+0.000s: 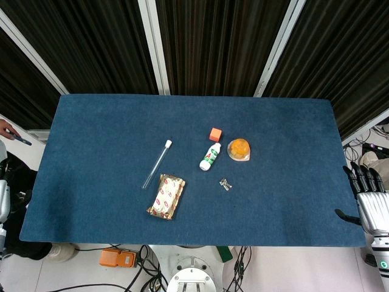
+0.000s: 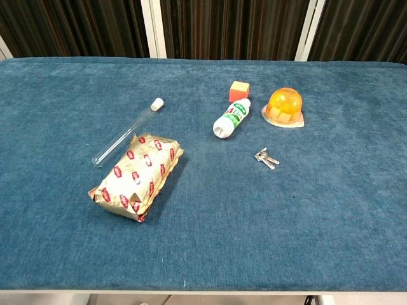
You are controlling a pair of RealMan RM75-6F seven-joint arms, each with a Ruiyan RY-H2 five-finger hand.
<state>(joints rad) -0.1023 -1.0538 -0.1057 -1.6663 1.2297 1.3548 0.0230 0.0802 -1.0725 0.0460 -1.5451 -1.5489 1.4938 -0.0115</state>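
Note:
My right hand [image 1: 368, 198] hangs off the table's right edge with its fingers spread and nothing in them; the chest view does not show it. My left hand is partly in sight; its dark fingers and a grey piece of the left arm [image 1: 3, 202] show at the left border. On the blue table [image 1: 91, 134] lie a clear test tube [image 1: 157, 163] [image 2: 126, 131], a gold snack packet [image 1: 166, 196] [image 2: 138, 175], a white bottle with a green label [image 1: 210, 157] [image 2: 231, 118], an orange cube [image 1: 215, 134] [image 2: 238, 90], an orange jelly cup [image 1: 239, 149] [image 2: 284, 105] and small keys [image 1: 225, 184] [image 2: 266, 158].
Dark slatted panels with white posts [image 1: 153, 45] stand behind the table. An orange box [image 1: 117, 258] and cables lie on the floor at the near edge. A person's hand holding something dark [image 1: 12, 134] shows at the far left.

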